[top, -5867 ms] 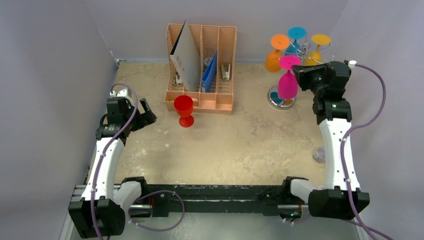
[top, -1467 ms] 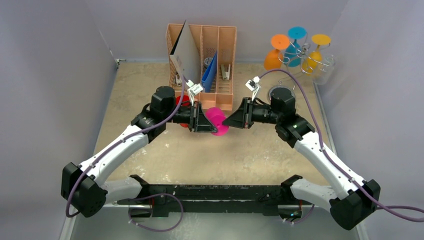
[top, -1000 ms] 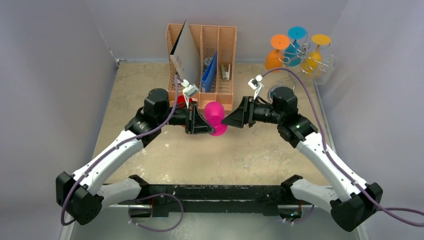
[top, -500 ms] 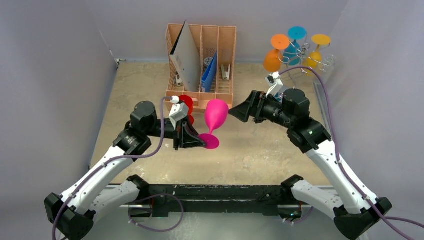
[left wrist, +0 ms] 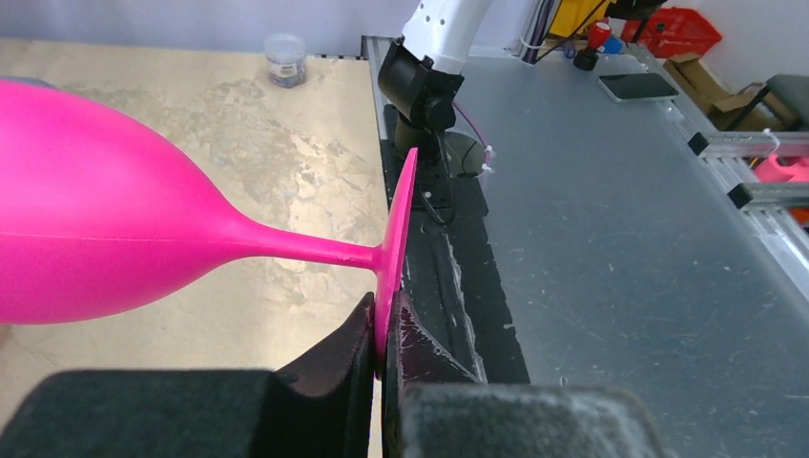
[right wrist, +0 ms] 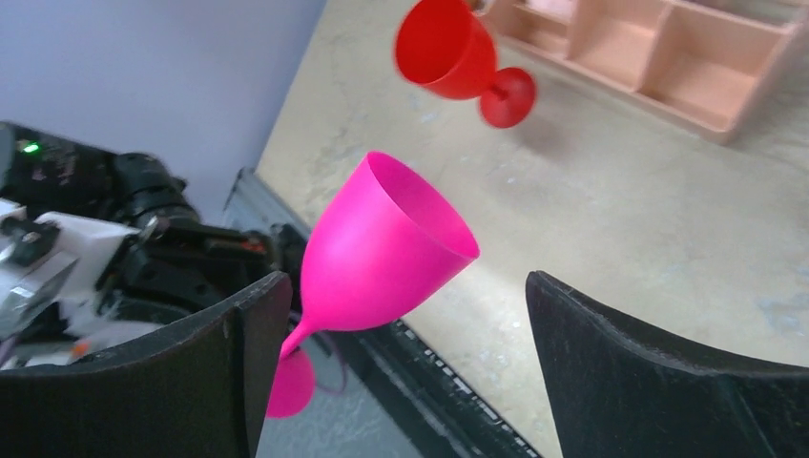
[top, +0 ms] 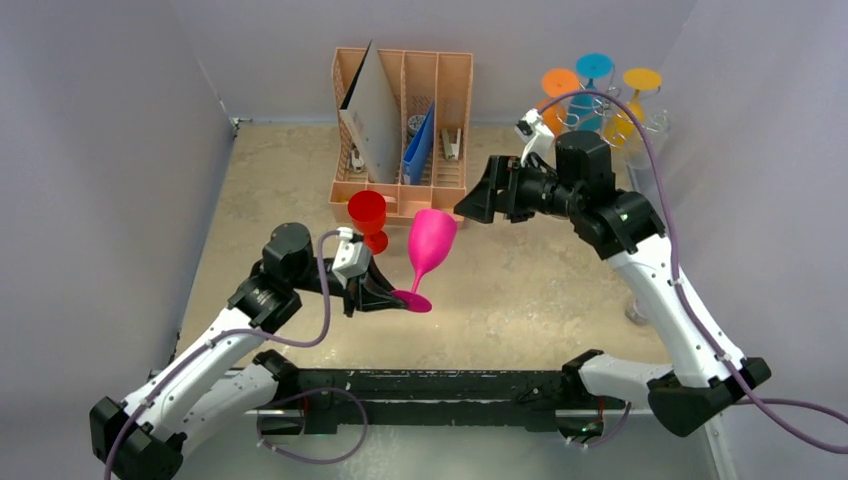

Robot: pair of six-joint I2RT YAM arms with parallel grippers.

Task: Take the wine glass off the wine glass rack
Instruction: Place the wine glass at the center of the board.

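Clamped together, the left jaws pinch the round foot of the pink wine glass (top: 432,240), the disc's edge wedged between the black fingers (left wrist: 324,367). The right jaws stand wide apart with nothing between the pads (right wrist: 649,382); they hover near the glass's rim without touching it.

The sandy tabletop (top: 500,310) carries everything else. At its back stands a peach slotted organiser (top: 452,75) with a grey board (top: 378,110) and a blue folder (top: 420,145) leaning in its slots. The left arm (top: 215,345) reaches in low from the near edge, and the right arm (top: 660,280) bends high over the right side.

In the far right corner is the wine glass rack (top: 655,122), partly hidden behind the right arm, with an orange glass (top: 555,85), a blue glass (top: 594,68) and a yellow glass (top: 640,80) hanging foot-up from its loops.

The pink wine glass is off the rack and well apart from it, held above the middle of the tabletop, nearly level, bowl towards the back. A red glass (top: 367,215) stands upright just beside it, in front of the organiser. A small lidded jar (top: 637,310) sits near the right edge.
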